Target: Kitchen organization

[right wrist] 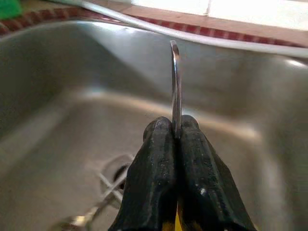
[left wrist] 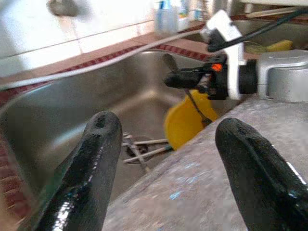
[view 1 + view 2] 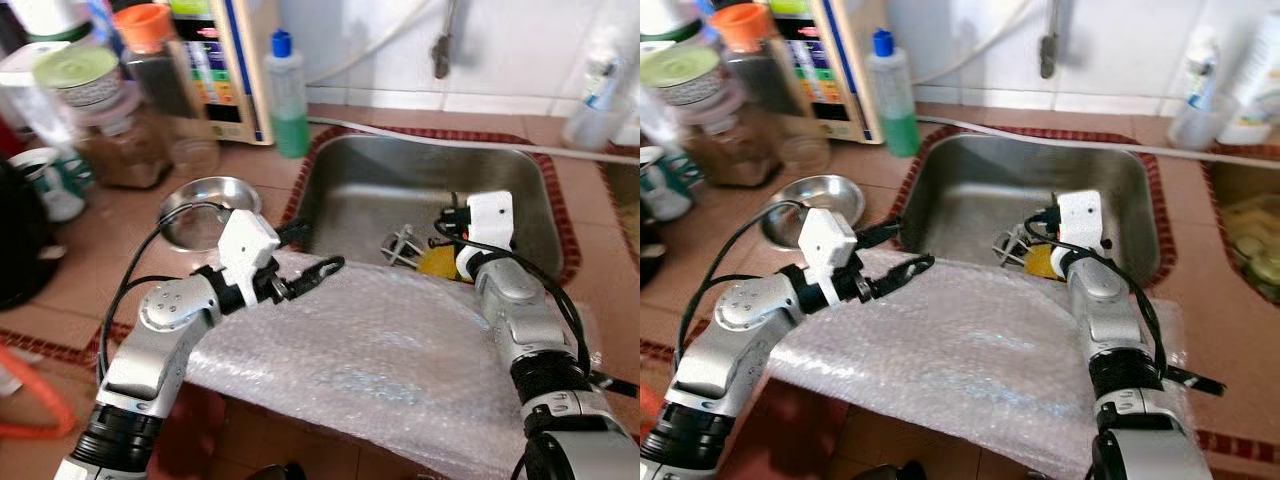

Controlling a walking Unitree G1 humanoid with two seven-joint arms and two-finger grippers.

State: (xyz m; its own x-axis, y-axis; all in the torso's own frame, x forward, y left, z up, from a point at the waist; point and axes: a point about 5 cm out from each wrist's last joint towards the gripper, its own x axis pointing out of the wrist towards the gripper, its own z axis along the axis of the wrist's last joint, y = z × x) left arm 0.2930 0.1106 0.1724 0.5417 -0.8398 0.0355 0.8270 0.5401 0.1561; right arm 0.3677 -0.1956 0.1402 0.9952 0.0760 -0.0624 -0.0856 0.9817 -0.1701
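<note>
While the left gripper (image 3: 322,270) waits spread over the bubble wrap (image 3: 380,350), the right gripper (image 1: 176,130) pinches a spoon handle (image 1: 175,82), apparently lifting it from the sink (image 3: 360,190).

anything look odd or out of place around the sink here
A sheet of bubble wrap is draped over the sink's front edge, not usual there. The right gripper pinches a thin metal handle over the basin; a yellow item rests beneath.

bowl (image 3: 208,205) left of sink (image 3: 520,170)
</note>
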